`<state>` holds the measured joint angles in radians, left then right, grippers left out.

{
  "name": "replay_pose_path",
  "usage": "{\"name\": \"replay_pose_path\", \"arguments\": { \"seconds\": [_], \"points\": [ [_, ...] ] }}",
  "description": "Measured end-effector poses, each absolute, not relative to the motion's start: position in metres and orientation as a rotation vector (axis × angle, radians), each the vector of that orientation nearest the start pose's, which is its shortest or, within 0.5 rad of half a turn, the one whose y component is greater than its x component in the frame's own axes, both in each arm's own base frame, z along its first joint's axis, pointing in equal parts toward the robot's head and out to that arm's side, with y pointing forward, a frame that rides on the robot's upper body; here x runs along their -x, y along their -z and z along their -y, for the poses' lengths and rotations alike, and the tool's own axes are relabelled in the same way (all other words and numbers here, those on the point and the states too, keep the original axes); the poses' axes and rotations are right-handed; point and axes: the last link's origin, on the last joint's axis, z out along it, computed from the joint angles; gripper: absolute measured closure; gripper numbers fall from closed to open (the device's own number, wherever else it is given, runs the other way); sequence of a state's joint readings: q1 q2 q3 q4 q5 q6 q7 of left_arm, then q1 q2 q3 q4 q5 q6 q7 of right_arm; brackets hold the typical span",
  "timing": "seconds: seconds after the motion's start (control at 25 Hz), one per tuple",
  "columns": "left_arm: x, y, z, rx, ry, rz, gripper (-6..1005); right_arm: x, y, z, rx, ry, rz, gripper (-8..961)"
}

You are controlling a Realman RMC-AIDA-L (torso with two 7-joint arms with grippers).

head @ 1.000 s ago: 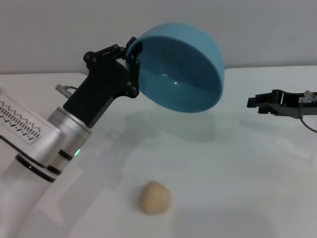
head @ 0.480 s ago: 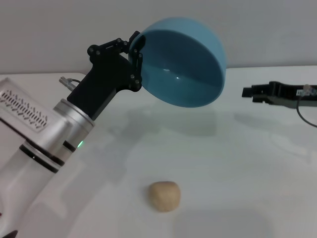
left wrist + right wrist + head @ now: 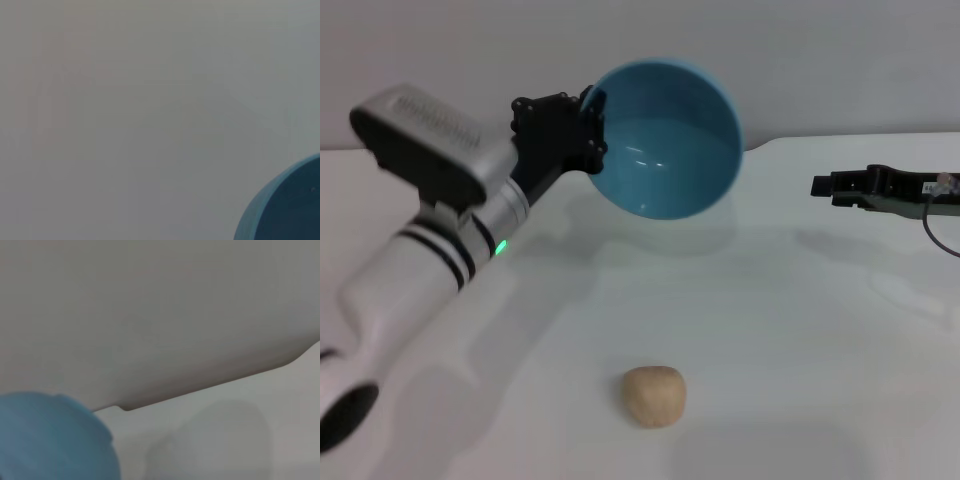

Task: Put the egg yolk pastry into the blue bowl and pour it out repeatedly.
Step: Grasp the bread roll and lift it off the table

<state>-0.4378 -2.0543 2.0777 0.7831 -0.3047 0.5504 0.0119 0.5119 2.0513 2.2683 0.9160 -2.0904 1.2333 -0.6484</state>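
**Bowl aloft and tipped, pastry on table**

The bowl (image 3: pixel 665 140) is held off the table (image 3: pixel 800 330) by the left gripper (image 3: pixel 588 125), which is clamped on the rim at the bowl's left side. The opening is tilted forward and down toward the camera; nothing is seen inside. The pastry (image 3: pixel 654 396) lies on the bare table, well apart from the bowl and nearer the robot. The right gripper (image 3: pixel 835 185) is parked at the far right above the table (whether it is released or clenched cannot be told).

Risks, as judged: a rim-only pinch could let the glossy bowl rotate or slip. The round pastry may roll away if nudged during pickup, or bounce out of a bowl set down tilted
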Motion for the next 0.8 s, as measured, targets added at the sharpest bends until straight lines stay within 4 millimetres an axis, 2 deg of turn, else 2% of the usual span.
{"name": "replay_pose_path", "arguments": {
  "seconds": [0.2,0.52,0.8],
  "points": [
    [0.189,0.061,-0.398,2.048,0.445,0.379,1000,-0.270,-0.038,-0.382,2.105,-0.524,-1.646,576],
    [0.188,0.051,-0.413,2.089,0.147,0.511,1000,-0.266,-0.035,-0.388,2.150,-0.392,-1.585,577],
    [0.187,0.041,-0.423,2.129,-0.188,0.657,1000,-0.248,-0.023,-0.394,2.266,-0.238,-1.461,577]
  ]
}}
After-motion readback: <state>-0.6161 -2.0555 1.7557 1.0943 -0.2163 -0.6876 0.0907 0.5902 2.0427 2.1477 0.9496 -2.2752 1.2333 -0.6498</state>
